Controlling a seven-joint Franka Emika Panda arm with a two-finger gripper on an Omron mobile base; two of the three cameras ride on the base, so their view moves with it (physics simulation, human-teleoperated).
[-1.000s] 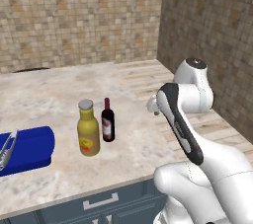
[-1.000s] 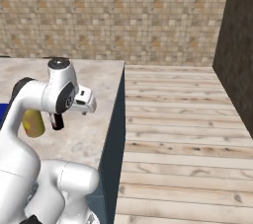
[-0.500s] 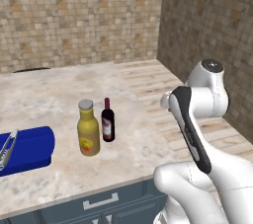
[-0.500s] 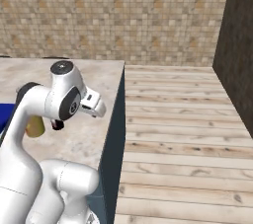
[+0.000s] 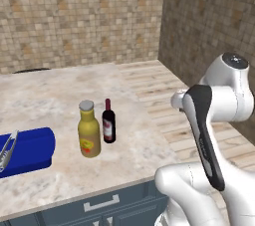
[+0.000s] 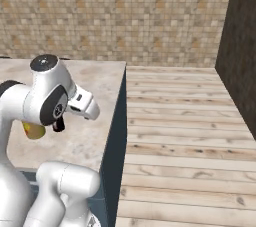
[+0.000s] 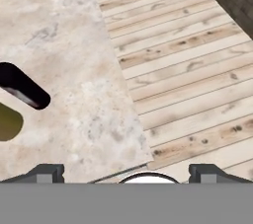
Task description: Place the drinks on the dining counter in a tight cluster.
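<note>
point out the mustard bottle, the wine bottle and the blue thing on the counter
mustard bottle (image 5: 89, 138), left base view, on its yellow body
wine bottle (image 5: 108, 126), left base view, on its label
blue thing (image 5: 27, 150), left base view, on its top

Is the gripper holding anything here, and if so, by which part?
Nothing is held. The gripper has its jaws wide apart above the counter edge.

Both base cameras looked forward over the arm at the marble surface (image 5: 60, 95); the hand camera stared down at its corner.
</note>
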